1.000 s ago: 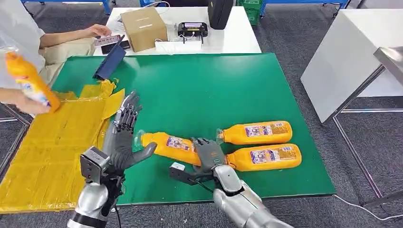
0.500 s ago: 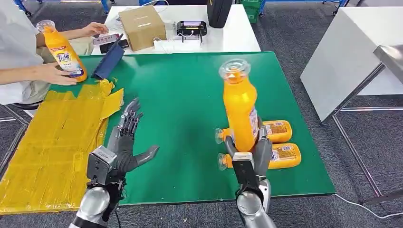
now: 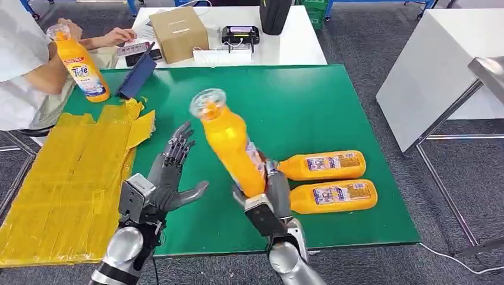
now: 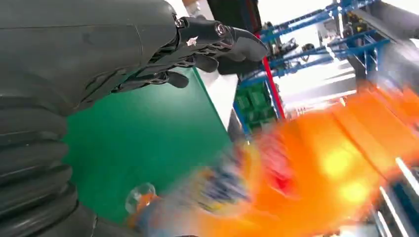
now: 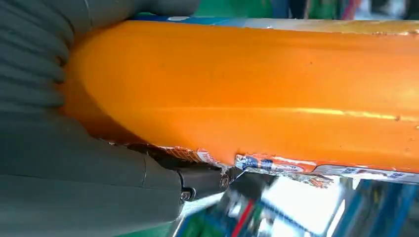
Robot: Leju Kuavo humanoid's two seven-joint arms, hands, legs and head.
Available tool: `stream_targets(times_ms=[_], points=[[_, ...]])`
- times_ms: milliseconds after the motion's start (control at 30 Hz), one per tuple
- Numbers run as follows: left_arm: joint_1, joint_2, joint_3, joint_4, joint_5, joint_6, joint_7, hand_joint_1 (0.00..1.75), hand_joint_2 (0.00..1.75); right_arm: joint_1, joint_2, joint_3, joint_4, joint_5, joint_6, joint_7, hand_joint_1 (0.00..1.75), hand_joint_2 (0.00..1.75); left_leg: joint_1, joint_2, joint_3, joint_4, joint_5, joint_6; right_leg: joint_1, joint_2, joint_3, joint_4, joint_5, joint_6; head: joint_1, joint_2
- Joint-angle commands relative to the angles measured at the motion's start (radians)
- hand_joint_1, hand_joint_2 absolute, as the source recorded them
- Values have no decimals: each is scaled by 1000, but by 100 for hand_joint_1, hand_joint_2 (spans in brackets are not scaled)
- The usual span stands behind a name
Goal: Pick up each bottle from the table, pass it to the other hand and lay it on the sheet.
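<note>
Since half a second ago the right hand (image 3: 270, 196) has carried its orange bottle (image 3: 232, 145) leftward and tilted it, cap toward the left hand (image 3: 169, 175), which has edged nearer. By a person (image 3: 24, 65) at far left another orange bottle (image 3: 83, 65) stands upright beyond the yellow sheet (image 3: 65, 178). The left hand is open, fingers spread, holding nothing, just left of the tilted bottle. The right hand's fingers wrap the bottle's base, gripping it above the green table (image 3: 285, 107). To the right of those fingers, two more bottles (image 3: 330, 181) lie side by side on the table.
</note>
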Motion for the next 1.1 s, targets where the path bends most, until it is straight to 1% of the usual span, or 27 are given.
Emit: stream_targets(times_ms=[33, 100, 133, 167, 200, 267, 300, 333, 367, 400, 533, 567, 600, 700, 733, 767, 800, 833, 867, 900, 1067, 1100], points=[[-71, 38, -76, 51, 29, -35, -6, 0, 175, -138, -2, 184, 288, 87, 2, 18, 175, 175, 1, -1, 5, -1, -2, -1, 0, 5, 5, -1, -2, -2, 0, 0], [-71, 38, -76, 51, 29, -35, -6, 0, 175, -138, -2, 184, 288, 87, 2, 18, 175, 175, 1, 0, 3, -1, -1, -1, 0, 4, 2, -1, -1, -1, 0, 0], [-71, 38, -76, 51, 29, -35, -6, 0, 175, -138, -2, 184, 288, 87, 2, 18, 175, 175, 1, -1, 5, -1, -2, -1, 0, 5, 5, -1, -2, -2, 0, 0], [-71, 38, -76, 51, 29, -35, -6, 0, 175, -138, -2, 184, 288, 87, 2, 18, 175, 175, 1, -1, 2, -1, -1, -1, 0, 3, 2, -1, -1, -1, 0, 0], [-71, 38, -76, 51, 29, -35, -6, 0, 175, -138, -2, 184, 288, 87, 2, 18, 175, 175, 1, -2, 4, -1, -2, -1, 0, 4, 4, -1, -2, -2, 0, 0], [-71, 38, -76, 51, 29, -35, -6, 0, 175, -138, -2, 184, 288, 87, 2, 18, 175, 175, 0, -1, 2, -1, -1, -1, 0, 2, 2, 0, -1, -1, 0, 0], [-75, 38, -78, 55, 35, -41, -8, 0, 175, -149, -1, 203, 306, 106, 6, 24, 175, 175, 1, -2, 4, 0, -2, -1, 0, 4, 4, 0, -2, -1, 0, 0], [-79, 37, -79, 59, 39, -45, -9, 0, 175, -154, 1, 214, 318, 121, 3, 30, 175, 175, 1, -2, 3, 0, -1, -1, 0, 3, 3, 0, -1, -1, 0, 0], [-85, 36, -79, 64, 43, -48, -9, 0, 175, -162, 6, 231, 339, 147, -12, 34, 175, 175, 1, -2, 5, 0, -2, -1, 0, 5, 5, 0, -2, -2, 0, 0], [-90, 34, -80, 69, 43, -48, -9, 0, 175, -165, 10, 248, 354, 171, -27, 31, 175, 175, 1, -1, 2, 0, -1, -1, 0, 3, 2, -1, -1, -1, 0, 0], [-101, 27, -63, 98, 71, -57, -1, 0, 175, -172, 20, 314, 394, 278, -112, 38, 175, 175, 1, -2, 3, -1, -1, -1, 0, 3, 3, -1, -2, -1, 0, 0], [-106, 24, -59, 114, 86, -64, 4, 0, 175, -175, 21, 333, 405, 312, -137, 46, 175, 175, 1, -3, 5, -1, -2, -2, 0, 4, 5, 0, -3, -2, 0, 0], [-113, 22, -54, 136, 96, -67, 8, 0, 175, -175, 23, 346, 413, 332, -158, 54, 175, 175, 1, -2, 4, -1, -2, -1, 0, 3, 4, -1, -2, -2, 0, 0], [-119, 18, -45, 159, 99, -64, 8, 0, 175, -175, 22, 352, 412, 335, -167, 55, 175, 175, 2, -5, 7, 0, -4, -2, 0, 5, 8, 0, -5, -3, 0, 0], [-119, 18, -45, 159, 99, -64, 8, 0, 175, -175, 22, 352, 412, 335, -167, 55, 175, 175, 1, -4, 4, -1, -2, -1, 1, 2, 4, -1, -2, -1, 0, 0], [-119, 18, -45, 159, 99, -64, 8, 0, 175, -175, 22, 352, 412, 335, -167, 55, 175, 175, 2, -5, 6, -1, -3, -2, 1, 3, 6, -1, -3, -2, 0, 0], [-119, 18, -45, 159, 99, -64, 8, 45, 175, -175, 22, 352, 412, 335, -167, 55, 175, 175, 1, -5, 6, 0, -3, -2, 0, 3, 6, 0, -4, -2, 0, 0], [-116, 13, -40, 158, 103, -61, 8, 159, 175, -177, 18, 354, 408, 341, -178, 55, 175, 175, 1, -3, 3, 0, -1, -1, 0, 2, 2, -1, -2, -1, 0, 0], [-118, 13, -39, 165, 102, -58, 12, 175, 175, -177, 17, 356, 407, 343, -184, 60, 175, 175, 1, -4, 4, 0, -2, -1, 0, 3, 4, 0, -2, -2, 0, 0], [-120, 13, -38, 170, 100, -57, 15, 175, 175, -177, 16, 357, 404, 341, -186, 61, 175, 175, 1, -3, 2, 0, -1, -1, 1, 1, 2, -1, -2, -1, 0, 0], [-122, 11, -30, 177, 101, -55, 14, 175, 175, -175, 11, 355, 390, 332, -195, 57, 175, 175, 2, -6, 5, 0, -3, -2, 0, 3, 6, 0, -4, -2, 0, 0], [-120, 11, -28, 175, 100, -52, 14, 175, 175, -174, 10, 354, 384, 330, -197, 55, 175, 175, 1, -4, 3, 0, -1, -1, 0, 1, 3, 0, -2, -1, 0, 0]])
